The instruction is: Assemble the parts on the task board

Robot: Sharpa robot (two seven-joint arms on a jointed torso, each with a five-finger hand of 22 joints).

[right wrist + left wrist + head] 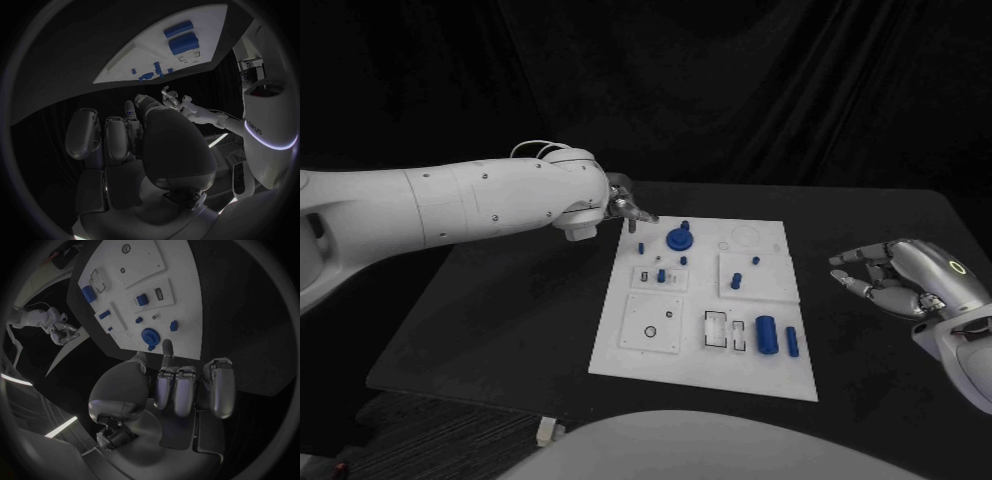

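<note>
The task board (664, 345) is a flat white plate with shallow square recesses, lying mid-worktop (502, 320), which is matte black before dark drapes; small glossy blue parts (766, 335), cylinders and a round knob, sit on it; the left hand (627, 207) hovers at its far corner, one finger extended and the rest curled, holding nothing; the right hand (894, 278) waits beside it, fingers curled, empty.

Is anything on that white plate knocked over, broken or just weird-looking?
Nothing stands out. The task board lies flat on the table, its blue parts sit tidily on it, and neither hand touches anything.
</note>
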